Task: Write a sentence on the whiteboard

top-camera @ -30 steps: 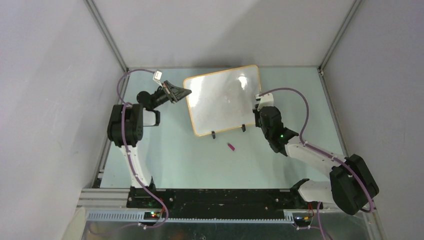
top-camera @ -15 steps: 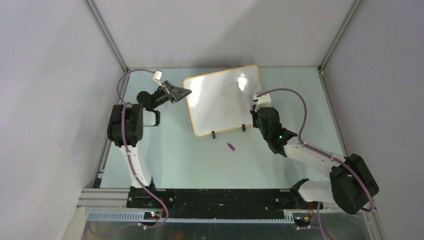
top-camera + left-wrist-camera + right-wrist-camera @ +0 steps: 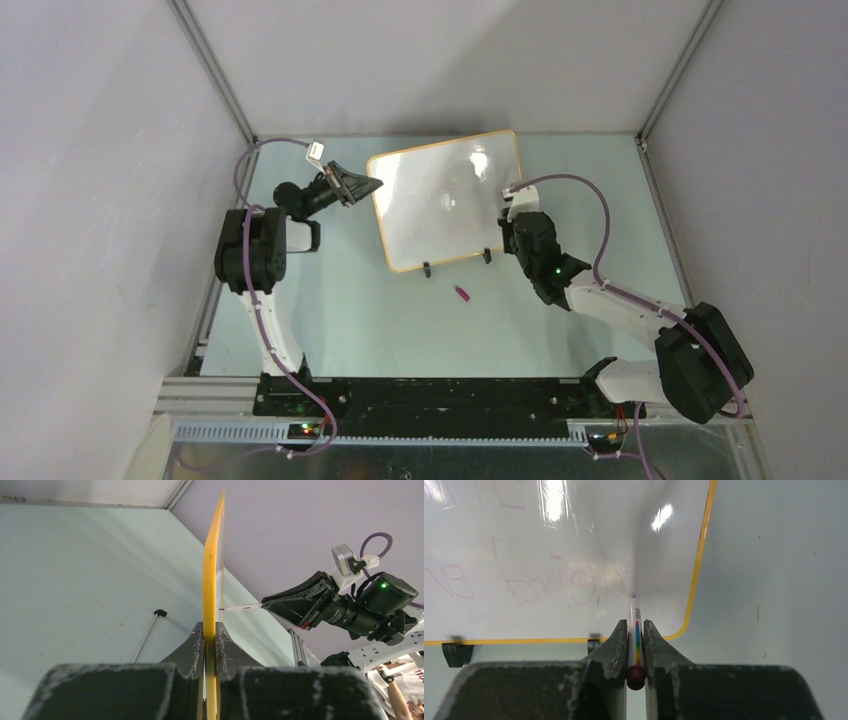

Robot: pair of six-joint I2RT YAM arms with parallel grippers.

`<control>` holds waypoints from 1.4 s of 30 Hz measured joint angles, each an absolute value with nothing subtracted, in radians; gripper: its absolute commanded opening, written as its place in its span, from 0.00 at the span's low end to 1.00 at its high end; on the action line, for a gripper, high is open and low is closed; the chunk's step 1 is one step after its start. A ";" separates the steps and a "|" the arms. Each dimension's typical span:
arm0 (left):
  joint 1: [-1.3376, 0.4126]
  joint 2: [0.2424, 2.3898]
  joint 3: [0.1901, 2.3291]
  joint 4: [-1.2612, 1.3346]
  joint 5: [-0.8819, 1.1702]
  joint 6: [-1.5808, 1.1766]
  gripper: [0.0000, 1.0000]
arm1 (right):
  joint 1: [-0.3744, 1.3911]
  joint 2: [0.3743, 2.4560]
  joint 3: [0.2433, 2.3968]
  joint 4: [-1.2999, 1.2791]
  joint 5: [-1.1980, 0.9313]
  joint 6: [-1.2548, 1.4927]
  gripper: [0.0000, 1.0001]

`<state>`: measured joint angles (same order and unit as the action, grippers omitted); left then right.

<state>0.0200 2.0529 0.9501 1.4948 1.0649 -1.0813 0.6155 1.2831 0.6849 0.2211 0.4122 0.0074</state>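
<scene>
The whiteboard point(image 3: 445, 200) stands tilted at the far middle of the pale green worktop point(image 3: 380, 310), its glossy face ringed by a thin orange-yellow frame and propped on two black clip feet point(image 3: 427, 269) along its near edge. Faint pink writing point(image 3: 539, 585) runs across the face, too pale to read. The left pincer point(image 3: 372, 185) is closed narrowly on the board's left edge, and its own wrist view shows the yellow frame pinched between both fingers point(image 3: 195, 640). On the other side, the right pincer point(image 3: 635, 625) is clamped on a slim marker point(image 3: 636, 640) with a rainbow-striped white barrel and a dark purple end. The marker's tip meets the board's face near its lower right corner. A small purple piece point(image 3: 463, 294) lies on the worktop just in front of the board, apart from both arms.
</scene>
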 measured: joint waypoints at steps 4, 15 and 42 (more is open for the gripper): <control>0.020 2.053 0.950 1.495 1.065 -1.081 0.00 | 0.610 1.288 0.699 0.221 0.411 0.007 0.00; 0.020 2.053 0.950 1.495 1.065 -1.082 0.00 | 0.605 1.299 0.715 0.215 0.410 0.008 0.00; 0.020 2.053 0.950 1.495 1.065 -1.082 0.00 | 0.604 1.282 0.685 0.195 0.411 0.027 0.00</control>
<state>0.0196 2.0529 0.9501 1.4952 1.0649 -1.0821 0.6044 1.2823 0.6849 0.1947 0.4114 0.0269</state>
